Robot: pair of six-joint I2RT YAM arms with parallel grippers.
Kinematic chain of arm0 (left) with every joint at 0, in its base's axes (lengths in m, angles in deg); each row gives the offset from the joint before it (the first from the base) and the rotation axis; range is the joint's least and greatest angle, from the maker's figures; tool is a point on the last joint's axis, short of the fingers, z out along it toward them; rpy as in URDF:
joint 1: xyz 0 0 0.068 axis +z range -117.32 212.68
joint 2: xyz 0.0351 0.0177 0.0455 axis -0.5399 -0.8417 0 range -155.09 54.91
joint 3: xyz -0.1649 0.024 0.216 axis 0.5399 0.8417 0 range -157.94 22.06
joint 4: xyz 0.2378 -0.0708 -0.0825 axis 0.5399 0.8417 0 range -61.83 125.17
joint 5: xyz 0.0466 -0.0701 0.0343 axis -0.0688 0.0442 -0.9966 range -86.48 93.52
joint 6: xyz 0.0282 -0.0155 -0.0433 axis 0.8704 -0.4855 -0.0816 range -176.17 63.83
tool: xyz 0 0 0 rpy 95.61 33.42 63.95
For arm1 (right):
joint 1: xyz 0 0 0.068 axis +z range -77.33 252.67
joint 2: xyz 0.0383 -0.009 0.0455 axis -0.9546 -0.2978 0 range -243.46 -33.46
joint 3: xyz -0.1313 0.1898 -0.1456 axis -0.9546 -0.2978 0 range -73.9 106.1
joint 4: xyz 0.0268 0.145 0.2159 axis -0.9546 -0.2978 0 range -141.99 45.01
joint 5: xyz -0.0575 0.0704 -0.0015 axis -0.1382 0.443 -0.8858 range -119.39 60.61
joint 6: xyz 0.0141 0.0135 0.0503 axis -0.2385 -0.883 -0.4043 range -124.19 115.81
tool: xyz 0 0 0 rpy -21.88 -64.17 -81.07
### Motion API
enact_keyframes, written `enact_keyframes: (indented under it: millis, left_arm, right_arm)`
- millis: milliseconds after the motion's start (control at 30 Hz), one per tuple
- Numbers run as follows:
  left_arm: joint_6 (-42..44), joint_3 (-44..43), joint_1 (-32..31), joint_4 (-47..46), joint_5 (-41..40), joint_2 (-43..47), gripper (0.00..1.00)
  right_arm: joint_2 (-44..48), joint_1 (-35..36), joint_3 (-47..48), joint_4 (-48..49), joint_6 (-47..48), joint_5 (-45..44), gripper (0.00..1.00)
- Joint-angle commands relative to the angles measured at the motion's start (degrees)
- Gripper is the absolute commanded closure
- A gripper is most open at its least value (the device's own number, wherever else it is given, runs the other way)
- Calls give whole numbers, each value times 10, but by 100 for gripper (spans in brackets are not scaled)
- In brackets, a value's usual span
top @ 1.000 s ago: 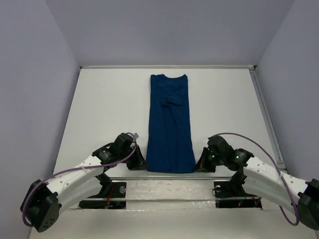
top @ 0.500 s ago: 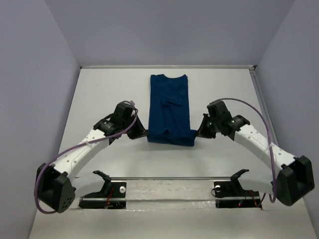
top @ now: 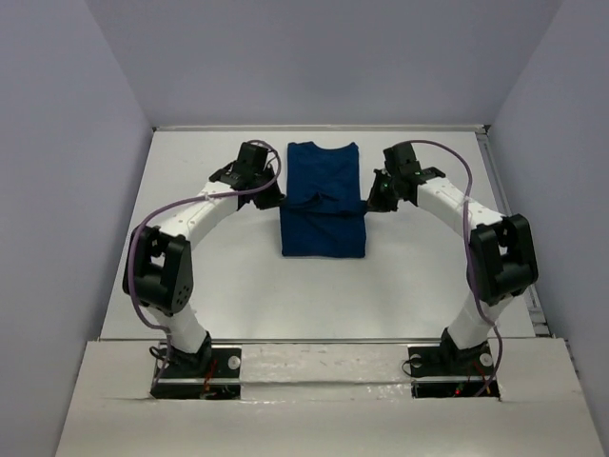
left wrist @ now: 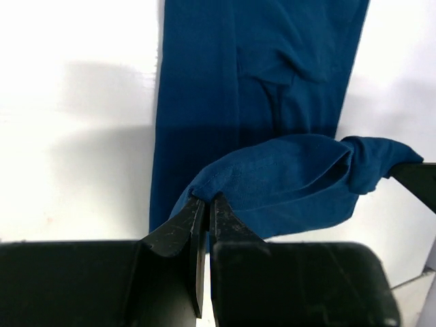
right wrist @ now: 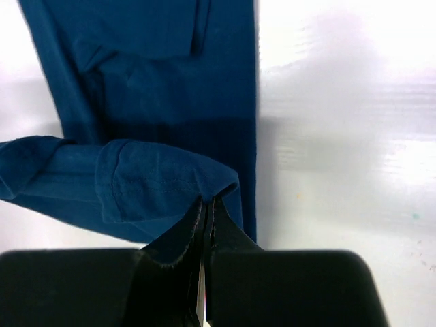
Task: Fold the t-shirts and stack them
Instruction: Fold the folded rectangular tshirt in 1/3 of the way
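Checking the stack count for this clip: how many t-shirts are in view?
1. The dark blue t-shirt lies on the table toward its far edge, its hem corners pinched by the left gripper and right gripper. Another could be hidden underneath.

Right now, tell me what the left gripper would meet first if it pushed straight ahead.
Beyond the hem it pinches, the left gripper would likely meet the flat layer of the t-shirt on the table; height is unclear.

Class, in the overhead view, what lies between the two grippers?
Only the navy t-shirt: its lifted edge spans from the left gripper to the right gripper, each pinching a corner, seen in the top view.
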Motion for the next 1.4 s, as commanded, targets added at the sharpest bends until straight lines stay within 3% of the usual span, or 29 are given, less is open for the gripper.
enact_keyframes:
  millis: [0,300,533,600,667,700,800,867,900,933,967,1000,1100,1233,1367]
  left_arm:
    - [42,-72,4,5,-22,-52,100]
    - [52,-173,4,12,-32,-173,100]
    - [47,-194,10,10,-65,-218,100]
    - [42,-189,10,-1,-66,-215,87]
    - [40,-180,10,-10,-68,-195,64]
    - [41,-178,10,-18,-71,-184,48]
    - [42,-168,10,-29,-86,-127,32]
    - [41,-156,10,-33,-103,-84,31]
    - [34,-132,10,-40,-99,-54,35]
    - [26,-109,10,-51,-92,-38,40]
    - [20,-84,10,-67,-65,-25,45]
    - [15,-60,-4,-89,-50,-13,57]
    - [-12,34,-45,-136,-13,21,75]
    - [-55,144,-60,-211,14,38,78]
    - [-43,172,-60,-222,19,18,79]
  right_arm:
    - [-51,-18,63,13,35,3,100]
    - [-141,-38,131,17,50,2,100]
    - [-182,-43,162,21,54,13,100]
    - [-190,-43,181,14,54,12,86]
    - [-183,-43,186,8,59,11,73]
    - [-170,-43,190,8,62,10,59]
    - [-148,-43,203,-3,76,22,43]
    - [-123,-43,202,-14,83,31,40]
    - [-100,-43,180,-2,83,53,46]
    - [-92,-43,167,4,77,66,58]
    - [-86,-35,154,7,74,74,76]
    - [-81,-22,143,11,72,82,97]
    - [-87,1,117,27,69,83,100]
    - [-130,45,136,26,70,87,100]
    - [-179,73,188,10,70,83,100]
